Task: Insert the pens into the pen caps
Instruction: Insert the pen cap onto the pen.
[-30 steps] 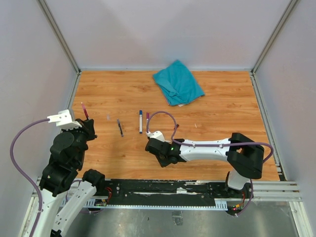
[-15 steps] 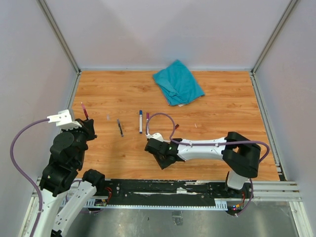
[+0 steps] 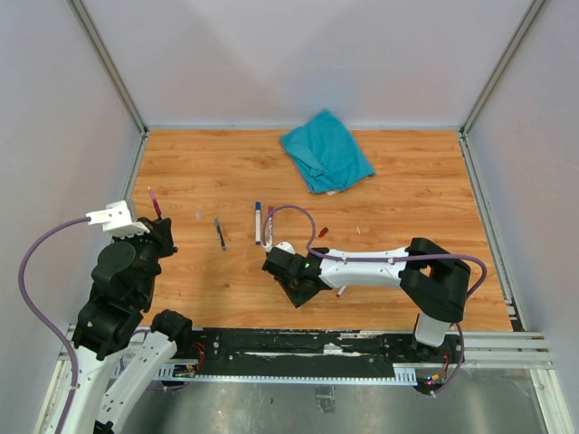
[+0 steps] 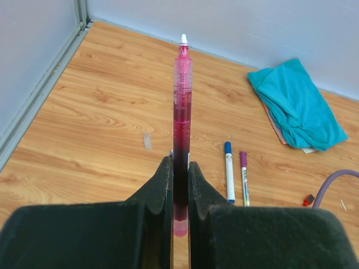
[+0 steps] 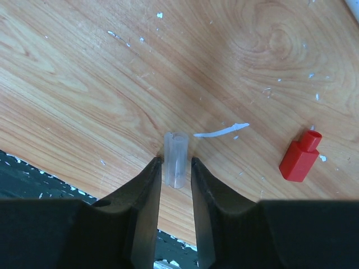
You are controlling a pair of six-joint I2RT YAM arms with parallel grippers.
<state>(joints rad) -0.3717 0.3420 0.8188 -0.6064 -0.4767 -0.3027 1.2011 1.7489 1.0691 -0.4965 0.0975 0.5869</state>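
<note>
My left gripper point(image 4: 179, 162) is shut on a translucent red pen point(image 4: 182, 112) that points up and away from it; in the top view the pen point(image 3: 155, 202) sticks out above the gripper point(image 3: 161, 231) at the table's left. My right gripper point(image 5: 175, 162) is low over the wood near the front edge, its jaws slightly apart around a clear cap point(image 5: 175, 158) lying between them with thin gaps on both sides. A red cap point(image 5: 300, 157) lies to its right. A blue-capped pen point(image 3: 258, 222), a purple-capped pen point(image 3: 270, 221) and a dark pen point(image 3: 221, 233) lie mid-table.
A teal cloth point(image 3: 326, 150) lies at the back centre. A small clear piece point(image 4: 147, 140) lies on the wood left of the pens. White scraps point(image 5: 220, 131) dot the wood by the right gripper. The black front rail point(image 3: 298, 344) runs just in front of it.
My right arm has shifted a little left and toward the front edge. The left arm and its pen have not moved.
</note>
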